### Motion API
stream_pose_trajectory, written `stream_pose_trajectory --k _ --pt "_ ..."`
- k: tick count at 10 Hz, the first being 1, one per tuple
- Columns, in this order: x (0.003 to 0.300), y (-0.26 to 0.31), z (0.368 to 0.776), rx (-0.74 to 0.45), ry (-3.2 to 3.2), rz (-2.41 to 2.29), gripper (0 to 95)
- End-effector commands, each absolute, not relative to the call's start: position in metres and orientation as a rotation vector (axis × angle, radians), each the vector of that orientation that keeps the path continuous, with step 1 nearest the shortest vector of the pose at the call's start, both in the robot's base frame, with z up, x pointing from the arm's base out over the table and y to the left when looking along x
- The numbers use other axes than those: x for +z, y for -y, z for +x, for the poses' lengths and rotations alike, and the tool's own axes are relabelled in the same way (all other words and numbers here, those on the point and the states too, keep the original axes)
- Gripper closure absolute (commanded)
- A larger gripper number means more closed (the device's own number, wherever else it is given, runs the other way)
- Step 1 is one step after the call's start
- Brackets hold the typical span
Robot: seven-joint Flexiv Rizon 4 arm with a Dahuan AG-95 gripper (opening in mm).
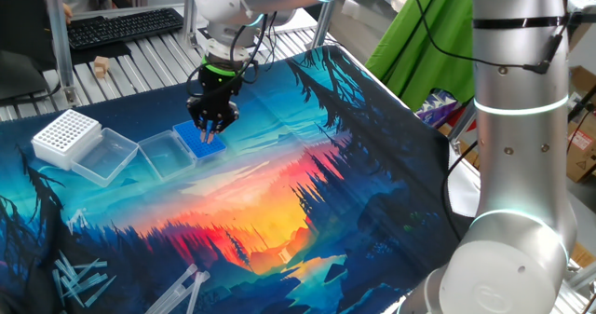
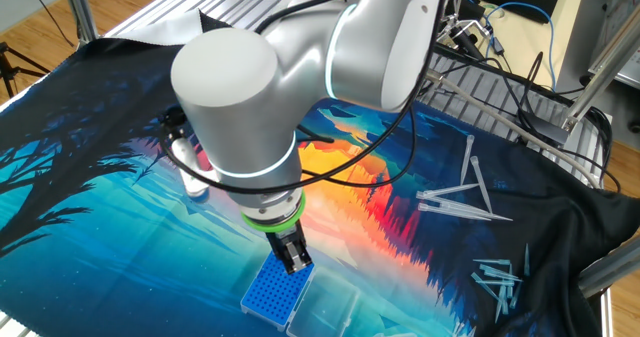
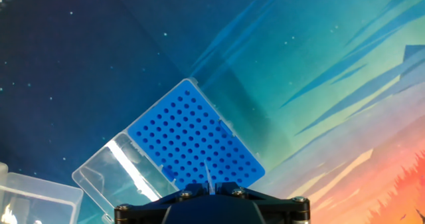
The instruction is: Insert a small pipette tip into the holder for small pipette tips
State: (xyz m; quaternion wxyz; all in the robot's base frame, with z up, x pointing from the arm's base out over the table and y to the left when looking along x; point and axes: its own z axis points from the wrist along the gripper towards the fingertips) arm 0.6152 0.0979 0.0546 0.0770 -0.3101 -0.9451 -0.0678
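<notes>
Table cover [image 1: 372, 165]: you have a printed cloth of a sunset forest scene spread over the whole work surface, blue at one end, orange and red in the middle.
Arm [image 2: 300, 87]: your silver arm reaches over the cloth and bends down, its wrist standing over the blue rack.
White rack [image 1: 67, 133]: a perforated white block sits near the cloth's edge, with an open clear lid [image 1: 105, 156] lying flat beside it.
Blue rack [image 3: 196, 141]: the small bright-blue holder with its grid of tiny holes rests flat on the cloth, straight under the gripper. You see no tips standing in the holes that show in the hand view.
Blue rack's lid [image 3: 119, 171]: clear, hinged open and lying flat on the cloth, touching the rack's long side.
Gripper [image 1: 212, 125]: pointed steeply down at the blue rack, fingers drawn together, pinching the small tip between them.
Long clear tips [image 2: 462, 199]: several lie loose on the cloth, well apart from the racks; a second loose pile [image 2: 497, 277] lies nearer the cloth's edge.
Small tip [image 3: 209, 179]: a slim, pale, see-through sliver pokes out from between the fingertips, hanging over the blue grid near the rack's edge. You cannot tell from these views whether its point has entered a hole.
</notes>
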Motion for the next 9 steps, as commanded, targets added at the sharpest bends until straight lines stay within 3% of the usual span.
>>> stream_pose_trajectory --k 1,9 --pt "0.0568 -0.0978 0.6149 -0.199 2.705 -1.3 95.0" --pt "0.0658 -0.1072 0.6079 -0.318 2.298 -1.976 95.0"
